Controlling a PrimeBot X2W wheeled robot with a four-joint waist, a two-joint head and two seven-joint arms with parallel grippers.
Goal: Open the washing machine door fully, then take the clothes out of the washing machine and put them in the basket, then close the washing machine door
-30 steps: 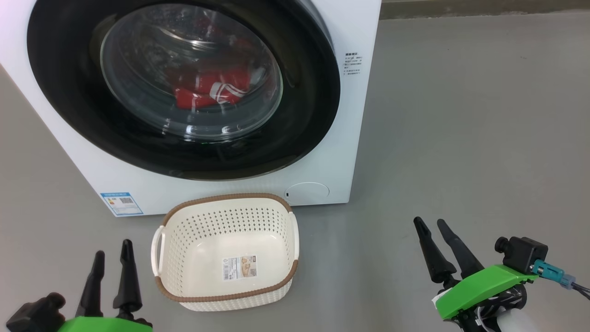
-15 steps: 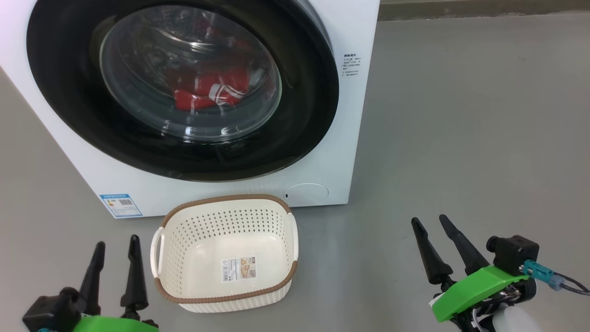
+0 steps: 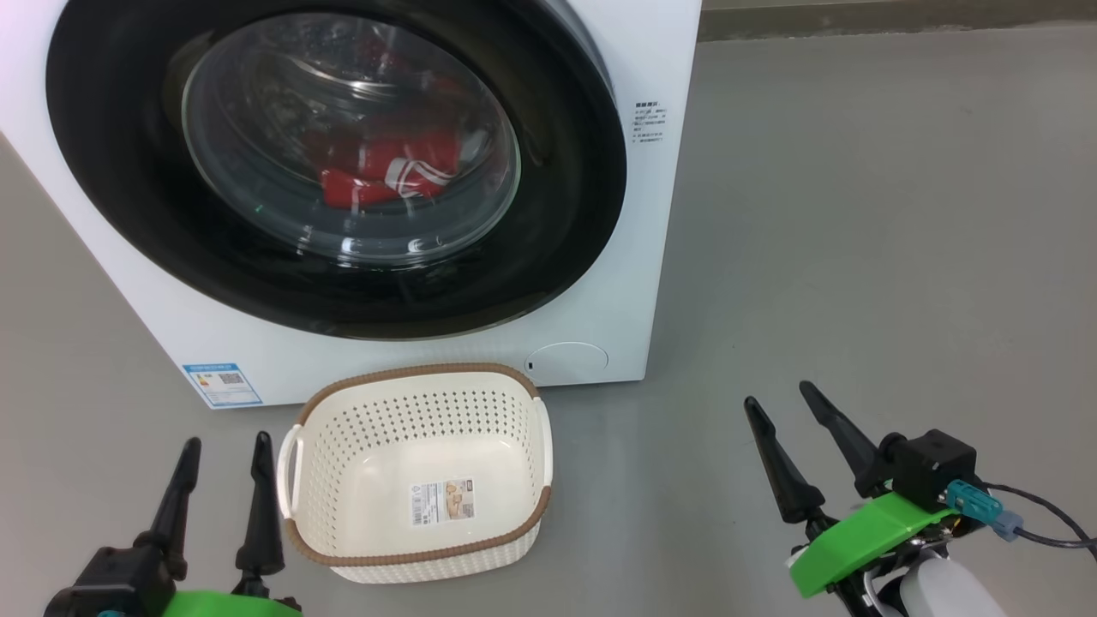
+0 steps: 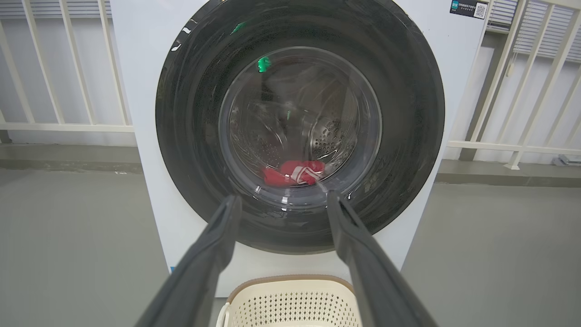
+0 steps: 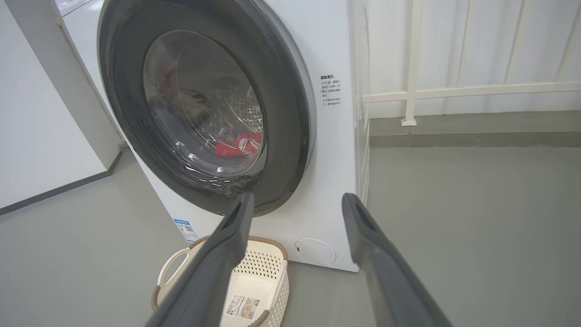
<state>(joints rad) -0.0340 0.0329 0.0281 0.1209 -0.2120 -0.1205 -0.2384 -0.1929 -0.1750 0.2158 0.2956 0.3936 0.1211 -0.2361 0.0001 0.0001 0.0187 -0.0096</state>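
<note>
While both arms hover before the washing machine (image 3: 651,257), left fingers (image 3: 176,501) and right fingers (image 3: 780,471) stand spread.

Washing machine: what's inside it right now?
Through the glass of the washing machine door, the red clothes with white stripes lie at the bottom of the perforated steel drum. Glass reflections and the black rim hide the rest, so more items cannot be ruled out.

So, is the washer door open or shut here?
Shut. The door lies flat against the washing machine front, and the red clothes are seen through its glass.
</note>
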